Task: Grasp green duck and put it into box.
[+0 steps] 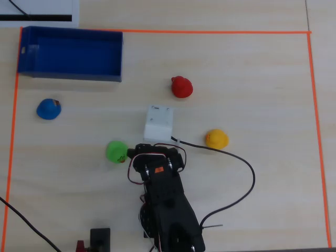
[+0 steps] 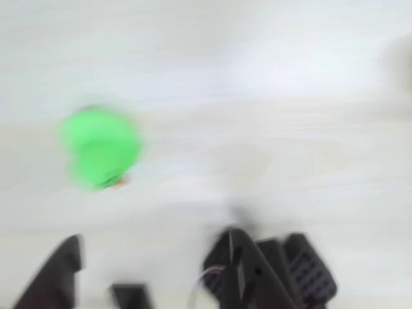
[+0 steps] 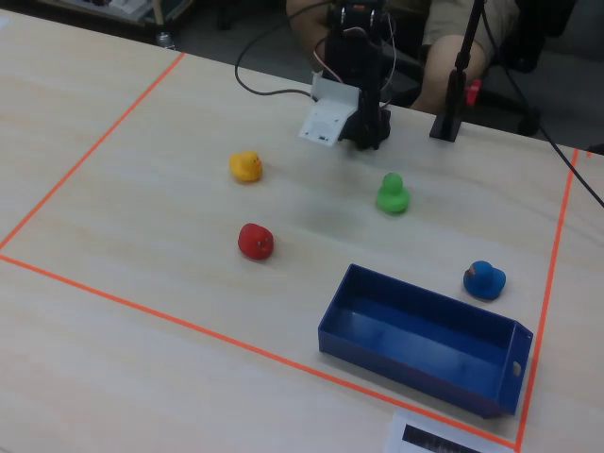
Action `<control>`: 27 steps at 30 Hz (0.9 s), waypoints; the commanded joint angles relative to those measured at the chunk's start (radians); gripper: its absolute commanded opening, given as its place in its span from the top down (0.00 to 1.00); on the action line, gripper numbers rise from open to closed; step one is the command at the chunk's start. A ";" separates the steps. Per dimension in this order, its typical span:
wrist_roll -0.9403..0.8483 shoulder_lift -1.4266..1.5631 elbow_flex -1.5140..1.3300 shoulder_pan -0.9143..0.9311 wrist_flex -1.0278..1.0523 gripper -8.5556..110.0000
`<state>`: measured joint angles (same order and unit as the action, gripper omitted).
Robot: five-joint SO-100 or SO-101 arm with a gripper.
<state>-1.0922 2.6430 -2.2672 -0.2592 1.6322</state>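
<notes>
Nearest the wrist camera, the claw (image 2: pixel 154 270) shows only as dark, blurred finger shapes along the bottom edge, with a clear gap of bare worktop (image 2: pixel 270 96) between them; it looks parted and holds nothing, though the blur hides how wide it is. Just beyond, up and to the left in that view, the green duck (image 2: pixel 100 148) sits on the worktop, apart from the fingers and untouched. From overhead the arm (image 1: pixel 163 199) reaches up from the bottom edge, and the green duck (image 1: pixel 116 151) lies just beside its head on the left. Farther out stand a yellow duck (image 1: pixel 216 138), a red duck (image 1: pixel 181 87) and a blue duck (image 1: pixel 49 108), all well apart from the arm. Farthest, in the upper left corner of the orange tape border (image 1: pixel 210 32), the box (image 1: pixel 73 76) lies empty. So the task is judged barely begun: the approach is under way, while the grasp, the carry and the drop are all left.
</notes>
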 commanded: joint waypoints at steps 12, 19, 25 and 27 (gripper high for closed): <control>0.247 -0.227 -0.152 -0.282 -0.348 0.56; 0.232 -0.221 -0.321 -0.244 -0.502 0.57; 0.302 -0.219 -0.423 -0.267 -0.634 0.71; 0.337 -0.219 -0.442 -0.265 -0.676 0.92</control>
<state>-0.7977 2.4160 -2.6998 -0.5139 1.0262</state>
